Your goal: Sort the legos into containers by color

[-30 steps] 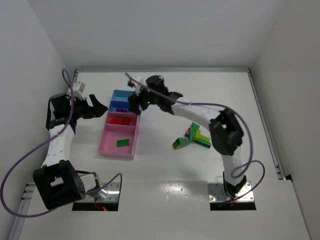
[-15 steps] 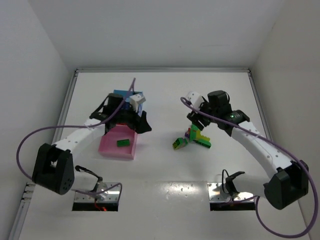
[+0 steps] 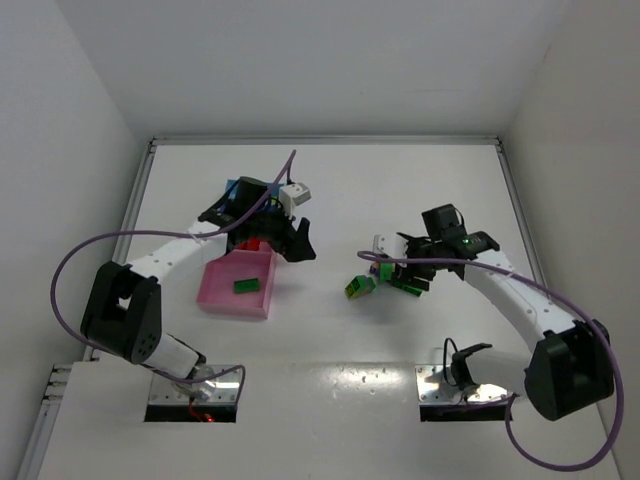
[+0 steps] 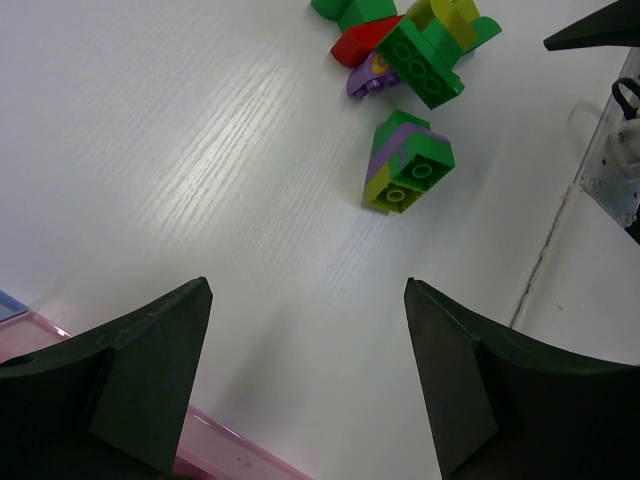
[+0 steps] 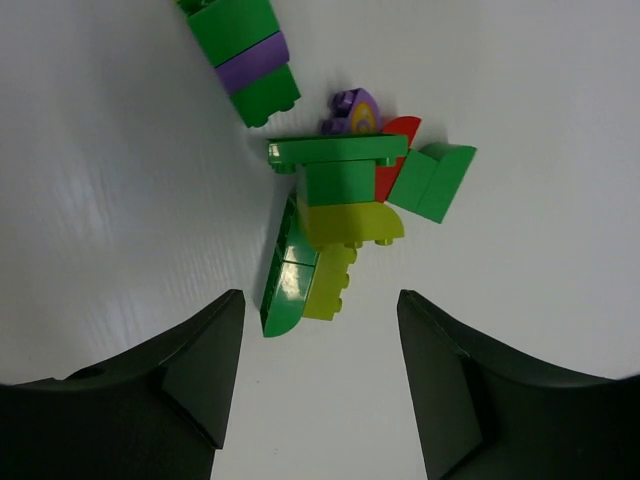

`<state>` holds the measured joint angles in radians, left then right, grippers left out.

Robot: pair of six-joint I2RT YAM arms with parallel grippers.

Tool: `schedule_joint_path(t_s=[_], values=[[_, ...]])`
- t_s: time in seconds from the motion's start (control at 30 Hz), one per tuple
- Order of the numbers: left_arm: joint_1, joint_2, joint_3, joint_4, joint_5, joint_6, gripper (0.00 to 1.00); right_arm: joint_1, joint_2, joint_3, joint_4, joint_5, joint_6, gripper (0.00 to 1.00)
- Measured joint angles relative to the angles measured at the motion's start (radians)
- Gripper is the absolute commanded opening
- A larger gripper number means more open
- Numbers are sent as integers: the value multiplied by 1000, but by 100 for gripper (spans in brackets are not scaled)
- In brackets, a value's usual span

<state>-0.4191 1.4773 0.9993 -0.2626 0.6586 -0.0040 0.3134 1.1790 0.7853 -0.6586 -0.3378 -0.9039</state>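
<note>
Containers (image 3: 232,306): the row runs near to far on the left half of the table (image 3: 330,190). The nearest pink compartment holds one green brick (image 3: 246,286), its long axis across the tray and slightly tilted. The next compartment has a red brick (image 3: 250,243), half hidden by the left arm (image 3: 180,250). The arm covers most of the blue compartments beyond.

Left gripper (image 3: 297,243): just right of the containers' right wall, over bare table. In the wrist view its fingers (image 4: 160,370) are spread wide with nothing between them, and the pink rim shows at lower left.

Loose legos (image 3: 385,280): right of centre.
- Small stack (image 3: 360,287): green, purple and lime, lying on its side apart from the rest. In the top view its long axis runs near-left to far-right.
- Main pile (image 3: 404,280): just right of the stack, with green, lime, red and purple pieces touching.
- Purple piece (image 5: 358,108): carries a yellow printed mark, too small to read.

Right gripper (image 3: 388,262): over the pile. In the wrist view its fingers are apart and clamp nothing. A long green plate (image 5: 284,268) and a lime brick (image 5: 330,275) point their near ends into the gap, long axes running toward the gripper.
</note>
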Motion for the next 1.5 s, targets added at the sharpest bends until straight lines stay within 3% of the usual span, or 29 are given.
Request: schedule_joint_path(t_s=[0.13, 0.23, 0.53, 1.1, 1.33, 1.5], values=[[3, 0, 0, -13, 0, 8, 84, -21, 61, -4, -8, -39, -72, 76], [3, 10, 3, -22, 2, 15, 84, -44, 112, 1, -10, -77, -99, 78], [14, 44, 7, -43, 3, 26, 84, -69, 248, 106, -33, -159, -122, 78], [52, 68, 25, -45, 3, 31, 84, -69, 401, 153, -53, -198, -125, 77], [68, 68, 25, -44, 5, 32, 84, -69, 436, 155, -43, -198, -126, 63], [68, 68, 25, -44, 10, 33, 83, -69, 438, 153, -8, -195, -123, 40]])
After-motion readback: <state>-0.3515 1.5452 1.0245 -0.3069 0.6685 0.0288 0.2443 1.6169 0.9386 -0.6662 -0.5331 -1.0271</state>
